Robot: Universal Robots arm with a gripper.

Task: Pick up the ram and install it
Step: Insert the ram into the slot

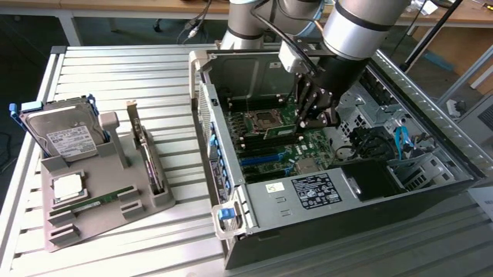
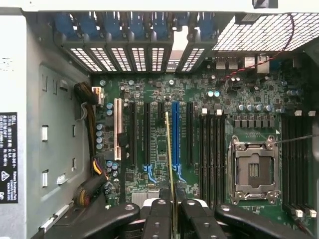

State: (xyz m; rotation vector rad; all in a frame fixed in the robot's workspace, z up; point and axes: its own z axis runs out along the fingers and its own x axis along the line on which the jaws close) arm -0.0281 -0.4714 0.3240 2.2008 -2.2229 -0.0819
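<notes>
While the arm reaches into the open computer case (image 1: 400, 190) lying on the desk (image 1: 115, 63), the end effector (image 1: 314, 120) (image 2: 173, 201) has its fingers (image 2: 158, 211) closed tight on the ram (image 1: 281, 132) (image 2: 169, 149). The ram is held on edge over the motherboard (image 1: 308, 151) (image 2: 229, 94), close to the dark memory slots (image 2: 212, 154) beside the processor socket (image 1: 266, 119) (image 2: 252, 170). I cannot tell whether it touches a slot. Near the desk's edge on the exterior view's left, a grey tray (image 1: 66, 234) holds another green stick (image 1: 96, 202), a hard drive (image 1: 66, 135) and an upright card (image 1: 146, 158).
</notes>
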